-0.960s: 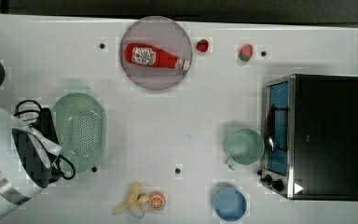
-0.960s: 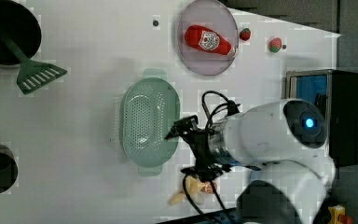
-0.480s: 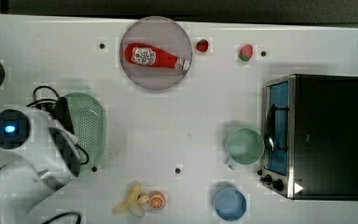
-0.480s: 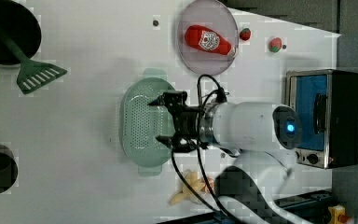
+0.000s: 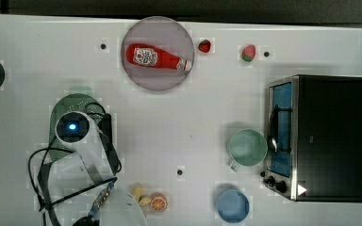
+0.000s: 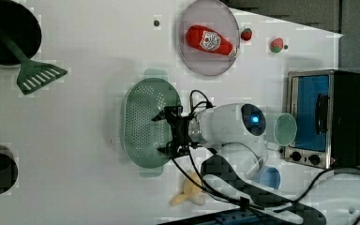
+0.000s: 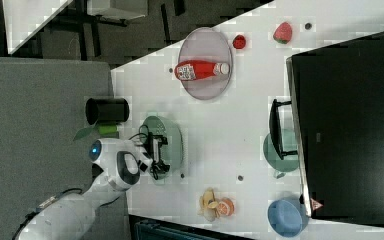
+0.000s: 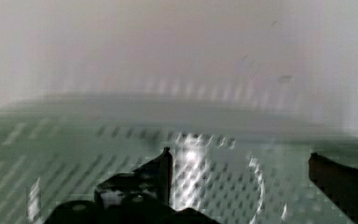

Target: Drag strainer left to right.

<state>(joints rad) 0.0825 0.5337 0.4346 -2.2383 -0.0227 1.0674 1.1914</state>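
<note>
Robot arm reaching over a strainer on a white counter

The counter [image 5: 188, 122] carries a toaster oven [image 5: 318, 136] at the top view's right, with a mug [image 5: 247, 147] just beside it. The pale green strainer [image 6: 143, 123] sits toward the top view's left. The gripper [image 6: 161, 132] hangs over the strainer's holed inside, fingers spread wide, holding nothing

Lighting: bright, even light is washing the white table [image 5: 184, 113] nearly shadowless; objects are casting only faint, soft shadows. Quality: blocky compression artefacts are ringing every object. Wrist view: heavy motion blur is smearing the strainer [image 8: 121, 140]; white glare streaks are glinting on its perforations.
</note>
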